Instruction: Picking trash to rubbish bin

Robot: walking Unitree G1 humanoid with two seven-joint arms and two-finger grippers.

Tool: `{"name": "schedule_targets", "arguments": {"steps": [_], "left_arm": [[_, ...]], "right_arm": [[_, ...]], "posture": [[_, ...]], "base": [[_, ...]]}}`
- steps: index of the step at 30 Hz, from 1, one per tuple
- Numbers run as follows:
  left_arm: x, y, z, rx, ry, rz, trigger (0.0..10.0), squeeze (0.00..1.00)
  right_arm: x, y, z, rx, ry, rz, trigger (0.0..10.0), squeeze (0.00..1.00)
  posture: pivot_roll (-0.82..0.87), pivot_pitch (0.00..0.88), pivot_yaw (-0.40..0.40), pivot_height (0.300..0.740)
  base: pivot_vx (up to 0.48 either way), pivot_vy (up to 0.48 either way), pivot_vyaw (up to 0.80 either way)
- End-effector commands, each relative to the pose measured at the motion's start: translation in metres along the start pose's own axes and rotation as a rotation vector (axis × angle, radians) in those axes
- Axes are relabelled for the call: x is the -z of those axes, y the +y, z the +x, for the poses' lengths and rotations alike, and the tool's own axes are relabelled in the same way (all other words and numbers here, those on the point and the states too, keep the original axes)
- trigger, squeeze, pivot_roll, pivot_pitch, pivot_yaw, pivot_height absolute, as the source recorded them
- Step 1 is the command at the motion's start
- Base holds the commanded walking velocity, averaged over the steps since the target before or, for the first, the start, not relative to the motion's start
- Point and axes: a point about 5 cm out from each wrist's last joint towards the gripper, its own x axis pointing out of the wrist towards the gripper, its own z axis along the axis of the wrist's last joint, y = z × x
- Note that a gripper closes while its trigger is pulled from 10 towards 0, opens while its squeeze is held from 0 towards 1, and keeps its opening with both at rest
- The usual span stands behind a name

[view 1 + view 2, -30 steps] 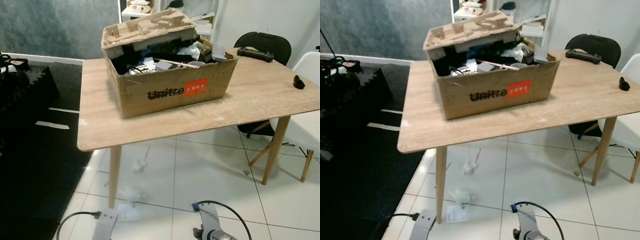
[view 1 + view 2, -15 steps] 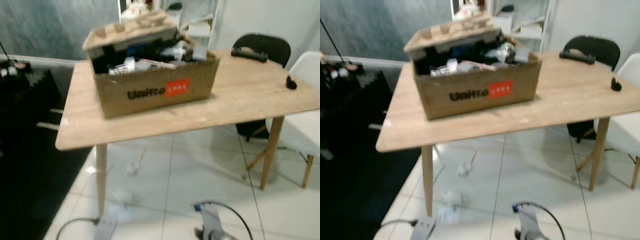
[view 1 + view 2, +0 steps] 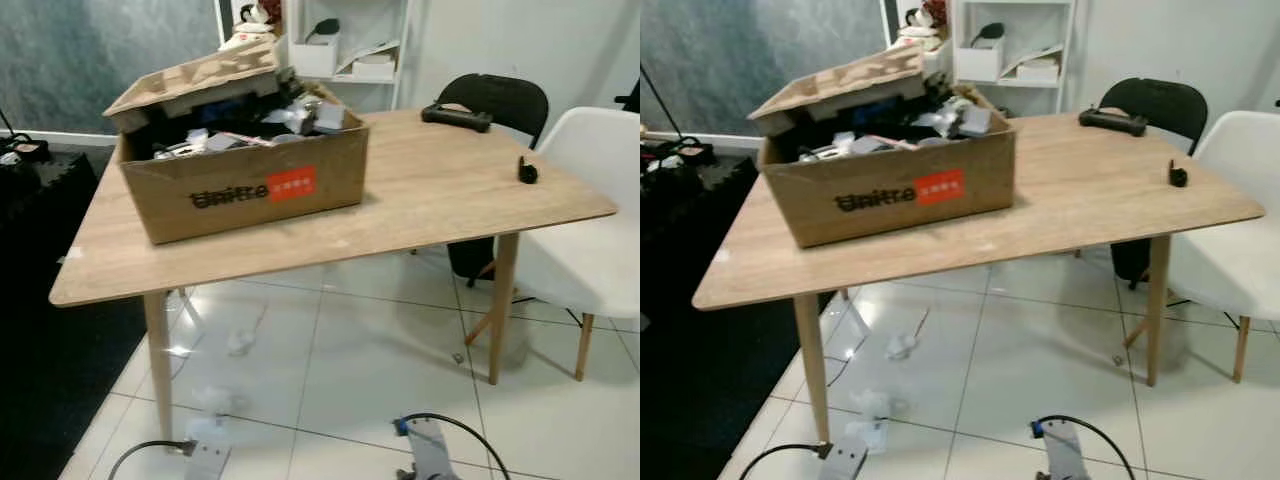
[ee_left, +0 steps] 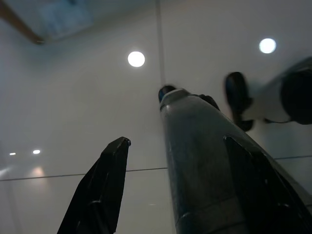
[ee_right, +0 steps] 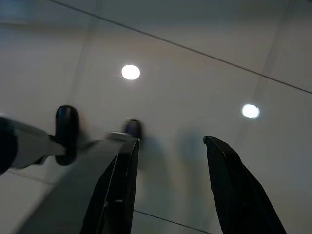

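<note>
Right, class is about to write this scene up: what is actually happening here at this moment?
Nothing is being handled. The robot stands facing a wooden table that carries a full cardboard box, and bits of crumpled trash lie on the white tiled floor beneath it. Both arms hang low: the left gripper and right gripper point at the floor, fingers apart, holding nothing. A white chair stands at the table's right end.
</note>
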Motion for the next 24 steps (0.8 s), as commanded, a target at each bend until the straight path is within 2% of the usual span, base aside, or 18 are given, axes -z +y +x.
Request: {"name": "schedule_targets", "arguments": {"steps": [1,24], "left_arm": [[0.0093,-0.0018,-0.0008,0.005,0.037,0.005,10.0,0.0],[0.013,-0.001,-0.0017,0.003,0.048,0.013,10.0,0.0]], "right_arm": [[-0.0016,0.0075,0.0009,-0.018,-0.002,0.01,10.0,0.0],[-0.0007,0.0074,0.0008,-0.019,-0.001,0.023,10.0,0.0]], "posture": [[0.02,0.0,0.004,0.74],[0.01,0.0,0.013,0.74]], "base": [[0.0,-0.394,0.0],[0.0,-0.398,0.0]]}}
